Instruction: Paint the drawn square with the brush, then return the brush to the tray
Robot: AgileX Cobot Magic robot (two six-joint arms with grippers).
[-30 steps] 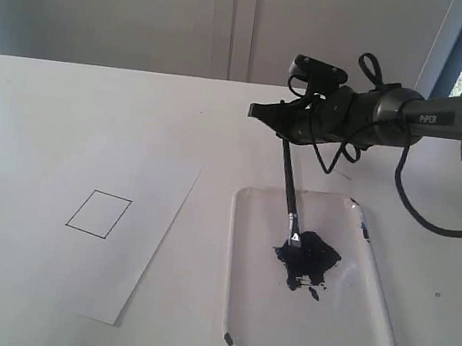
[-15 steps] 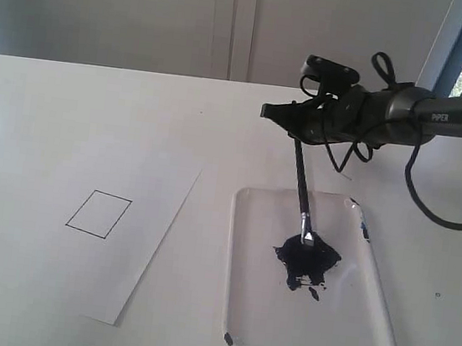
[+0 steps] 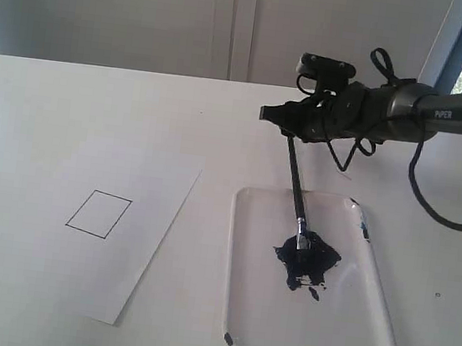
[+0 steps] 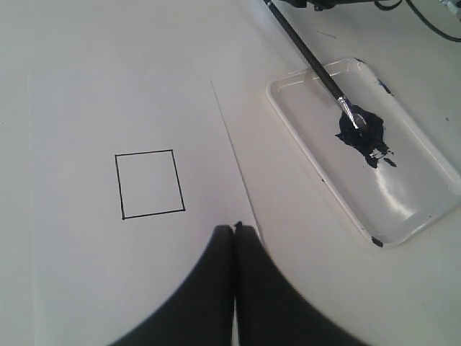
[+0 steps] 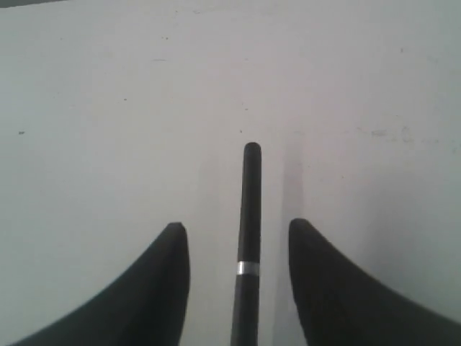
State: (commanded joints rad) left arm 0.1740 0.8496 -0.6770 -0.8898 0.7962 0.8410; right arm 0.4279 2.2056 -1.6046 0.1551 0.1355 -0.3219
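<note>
The brush [image 3: 296, 181] leans tilted between my right gripper's open fingers, its dark tip in the blue paint blot [image 3: 309, 259] on the white tray [image 3: 381, 326]. In the right wrist view the black handle [image 5: 248, 216] runs between the fingers of that gripper [image 5: 238, 225], with a gap showing at each fingertip. The drawn square [image 3: 99, 213] on the paper sheet [image 3: 51, 261] is white inside. In the left wrist view the square [image 4: 150, 184], brush [image 4: 310, 61] and tray [image 4: 403, 194] all show. My left gripper [image 4: 235, 228] is shut and empty over the paper's edge.
The paper sheet [image 4: 72, 274] lies left of the tray on a white table. A black cable [image 3: 418, 196] loops from the right arm toward the table behind the tray. Small paint marks sit on the tray's rim [image 3: 364, 230].
My right gripper shifted right and is still moving. The brush tip slid from the blot's left edge toward its middle, staying in the paint. The left gripper's earlier position is not shown.
</note>
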